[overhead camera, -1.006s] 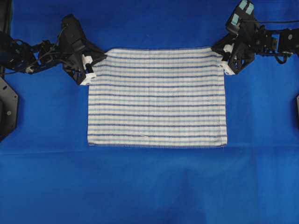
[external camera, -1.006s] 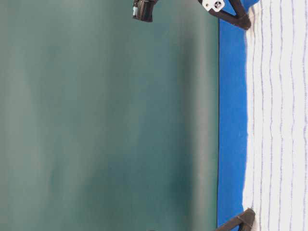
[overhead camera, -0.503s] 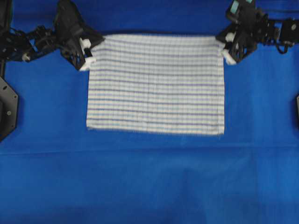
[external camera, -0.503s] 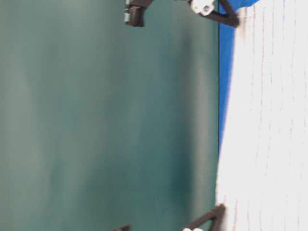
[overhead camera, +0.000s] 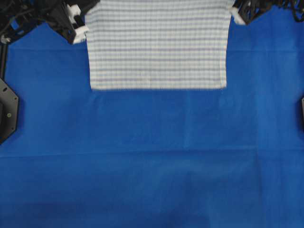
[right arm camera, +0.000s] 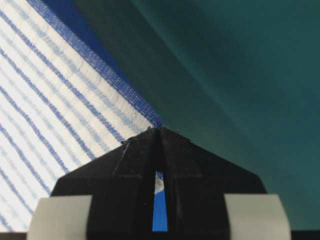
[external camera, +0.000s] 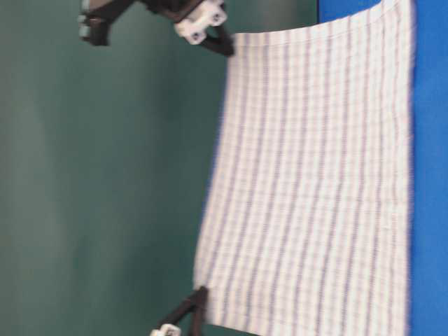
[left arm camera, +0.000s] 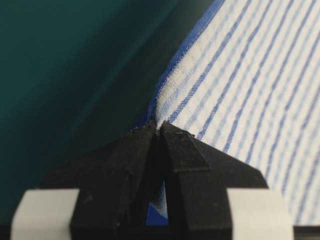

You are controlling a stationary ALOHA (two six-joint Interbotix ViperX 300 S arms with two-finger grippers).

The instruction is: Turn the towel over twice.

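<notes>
The towel (overhead camera: 156, 45) hangs lifted off the blue surface (overhead camera: 152, 161), stretched between the two arms, its lower edge apparently just reaching the sheet. The left gripper (left arm camera: 159, 131) is pinched shut on one upper corner and the right gripper (right arm camera: 159, 131) is pinched on the other. I judge a flip is only under way here: the cloth is raised, not yet laid back over, so the turning remains

- The towel (overhead camera: 156, 45) hung as a raised sheet between the left gripper (overhead camera: 78, 29) and right gripper (overhead camera: 236, 18), blocking the table's far middle.
- The blue sheet (overhead camera: 152, 166) nearer the camera lay bare, open for passage.
</notes>
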